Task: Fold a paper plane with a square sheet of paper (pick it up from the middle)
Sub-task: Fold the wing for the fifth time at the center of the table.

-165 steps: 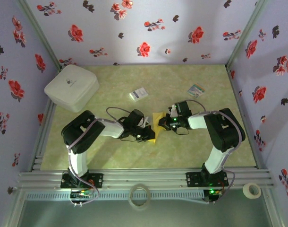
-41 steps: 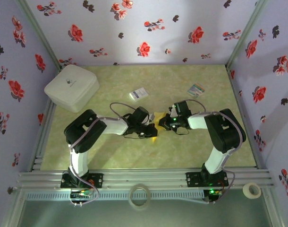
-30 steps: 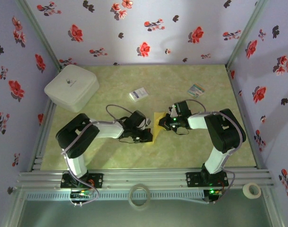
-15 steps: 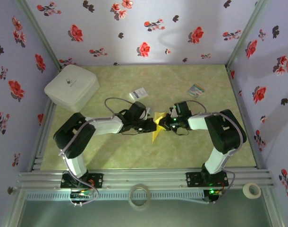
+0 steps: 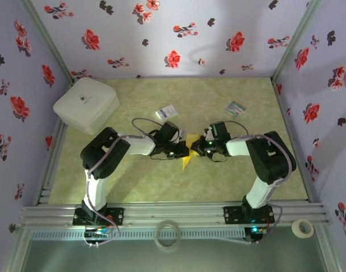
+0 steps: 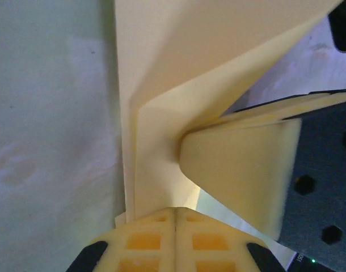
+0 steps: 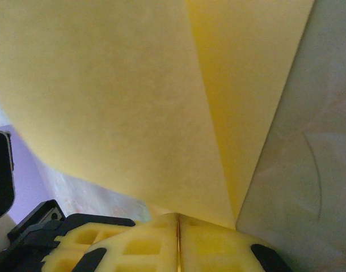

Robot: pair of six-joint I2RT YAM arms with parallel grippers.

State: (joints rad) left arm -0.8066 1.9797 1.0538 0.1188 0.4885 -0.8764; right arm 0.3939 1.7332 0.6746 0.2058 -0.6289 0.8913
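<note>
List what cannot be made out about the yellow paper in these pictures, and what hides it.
- Top external: the yellow paper is tiny, and the left gripper and right gripper cover its upper part; its folds are unreadable.
- Left wrist: the paper runs off the top edge.
- Right wrist: it runs off the top and left edges; corners unseen.
- Top external: print on the small white card is too small.

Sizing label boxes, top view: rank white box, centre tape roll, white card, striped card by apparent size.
1. white box
2. centre tape roll
3. white card and striped card: look alike, not ranked.
</note>
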